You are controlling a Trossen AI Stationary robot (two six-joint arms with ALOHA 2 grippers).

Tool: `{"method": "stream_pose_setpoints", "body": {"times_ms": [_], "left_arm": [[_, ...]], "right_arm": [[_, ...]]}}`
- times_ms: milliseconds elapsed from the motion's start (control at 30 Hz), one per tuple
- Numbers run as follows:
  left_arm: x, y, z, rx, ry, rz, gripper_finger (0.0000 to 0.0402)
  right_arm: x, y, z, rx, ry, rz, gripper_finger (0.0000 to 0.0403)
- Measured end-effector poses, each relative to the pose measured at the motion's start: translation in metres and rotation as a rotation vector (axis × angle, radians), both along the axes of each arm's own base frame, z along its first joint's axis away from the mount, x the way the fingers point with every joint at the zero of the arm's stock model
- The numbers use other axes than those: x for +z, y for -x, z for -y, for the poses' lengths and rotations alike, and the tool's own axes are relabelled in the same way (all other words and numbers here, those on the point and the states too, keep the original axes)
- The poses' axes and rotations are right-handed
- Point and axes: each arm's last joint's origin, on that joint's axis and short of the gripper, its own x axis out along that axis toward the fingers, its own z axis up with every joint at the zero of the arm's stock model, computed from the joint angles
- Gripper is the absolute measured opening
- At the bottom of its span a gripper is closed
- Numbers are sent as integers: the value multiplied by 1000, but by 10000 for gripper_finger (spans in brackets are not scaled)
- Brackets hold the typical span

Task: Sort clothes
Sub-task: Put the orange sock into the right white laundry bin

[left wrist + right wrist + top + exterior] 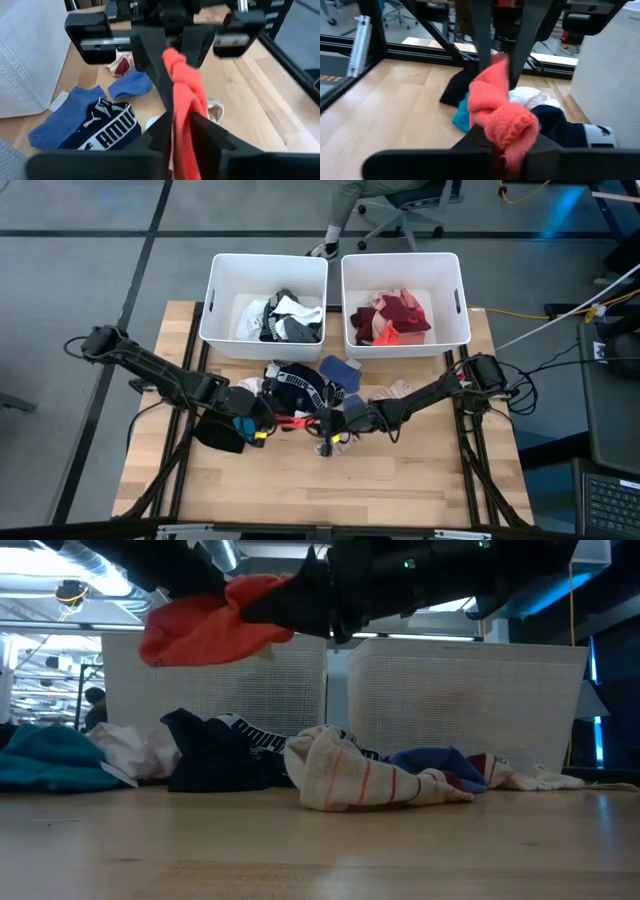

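Both end effectors are meeting above the tabletop (400,480): the right end effector (322,420) is pinching the red-orange sock (292,421), while the left end effector (268,423) is also gripping it, seemingly a handover toward the bin (405,265) of reds. Below, a navy garment (107,132) is showing white lettering, not fully legible.

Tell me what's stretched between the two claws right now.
A coral-red garment spans the gap between the left claw and right claw, lifted above the table; both wrist views show it.
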Motion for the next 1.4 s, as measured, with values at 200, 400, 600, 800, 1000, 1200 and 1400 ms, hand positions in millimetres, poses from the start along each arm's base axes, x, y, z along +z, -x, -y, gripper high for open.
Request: {"method": "stream_pose_setpoints", "body": {"times_ms": [200,400,600,800,1000,1200,1400], "left_arm": [[15,4,-2,5,-9,-53,129],[30,30,-10,62,42,-168,149],[18,47,-17,146,98,-191,145],[-2,53,-20,220,95,-225,144],[-9,53,-21,241,95,-204,144],[-9,51,-21,232,98,-176,143],[-7,50,-20,220,91,-151,143]], "right_arm": [[8,4,3,-60,41,-28,23],[40,24,10,-192,128,-88,16],[86,54,24,-359,220,-83,20],[124,84,50,-655,363,-85,26],[142,108,94,-884,461,-182,27],[142,121,146,-1065,449,-271,28],[131,133,190,-1151,381,-372,28]]}}
